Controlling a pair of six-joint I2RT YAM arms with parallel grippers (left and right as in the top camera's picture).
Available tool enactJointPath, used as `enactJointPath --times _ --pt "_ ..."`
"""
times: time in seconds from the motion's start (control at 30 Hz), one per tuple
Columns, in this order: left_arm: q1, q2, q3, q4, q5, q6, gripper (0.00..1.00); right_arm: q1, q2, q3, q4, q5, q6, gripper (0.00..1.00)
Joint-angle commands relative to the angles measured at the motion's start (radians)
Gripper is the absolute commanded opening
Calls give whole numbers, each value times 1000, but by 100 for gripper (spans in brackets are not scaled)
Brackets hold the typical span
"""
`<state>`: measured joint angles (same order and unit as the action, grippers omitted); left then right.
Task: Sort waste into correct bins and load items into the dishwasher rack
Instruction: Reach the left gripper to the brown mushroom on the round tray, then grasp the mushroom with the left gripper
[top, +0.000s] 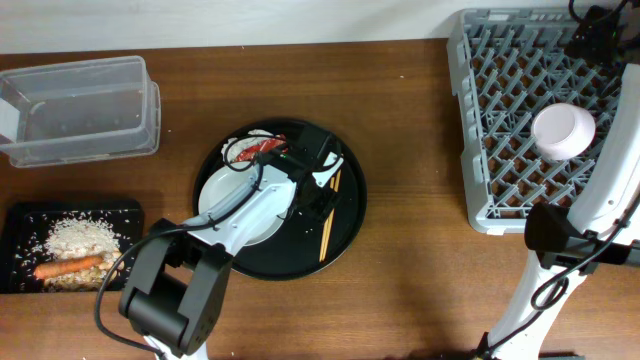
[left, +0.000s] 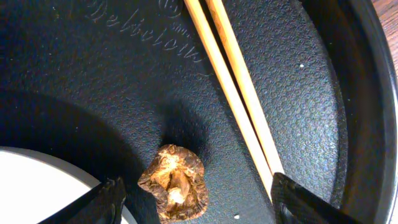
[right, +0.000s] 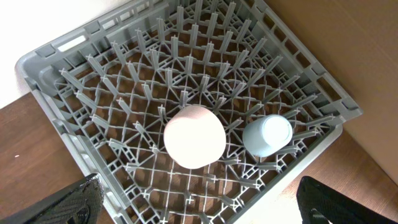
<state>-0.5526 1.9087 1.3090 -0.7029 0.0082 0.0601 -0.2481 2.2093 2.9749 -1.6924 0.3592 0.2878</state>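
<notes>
Wrinkled brown lump (left: 173, 183), pebbled round black tray (left: 112, 81); wooden chopsticks (left: 250, 93) — thin, straight

The dishwasher rack (top: 462, 110) is showing grey (grid-patterned), the bowl (right: 194, 137) is looking pinkish-white, the cup (right: 267, 135) light-blue, the lump (left: 174, 183) mottled brown.

A small brown lump (left: 174, 182), wrinkled and paler at its middle, lies on the pebbled floor of the round black tray (left: 93, 93), low in the centre of the view. The jaws stand wide apart, one tip in each lower corner, with the lump between them and nearer the left tip. Two wooden chopsticks (left: 239, 93) lie side by side, touching, slanting from the top edge down to the right tip. A white plate (left: 37, 193) fills the lower left; its rim may reach the lump, but the left tip hides that spot. Brown tabletop (left: 388, 12) shows beyond the tray's rim.
</notes>
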Motion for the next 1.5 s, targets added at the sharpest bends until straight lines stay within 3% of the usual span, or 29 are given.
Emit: enactJointPath --times 0.0,0.17,0.47,0.63,0.73,0.97,1.2,1.47 --pt "-1 56 0 -2 -24 1 74 -1 -28 -4 -6 18 5 98" --pt "-1 76 0 0 -57 -3 72 -1 -28 -4 -6 18 5 99" --pt "-1 76 0 3 -53 -7 44 -1 -28 -4 -6 18 5 98" --pt "-1 76 0 3 -50 -7 44 -1 -28 -4 -6 18 5 98" --pt "-1 76 0 3 -50 -7 37 -1 -28 -4 -6 18 5 98" --pt "-1 75 20 -10 -50 -26 33 -1 -28 -4 -6 18 5 98" --pt "-1 70 214 -169 -50 -53 22 -1 -28 -4 -6 18 5 98" --pt "70 64 428 -331 -61 -74 21 -1 -28 -4 -6 18 5 98"
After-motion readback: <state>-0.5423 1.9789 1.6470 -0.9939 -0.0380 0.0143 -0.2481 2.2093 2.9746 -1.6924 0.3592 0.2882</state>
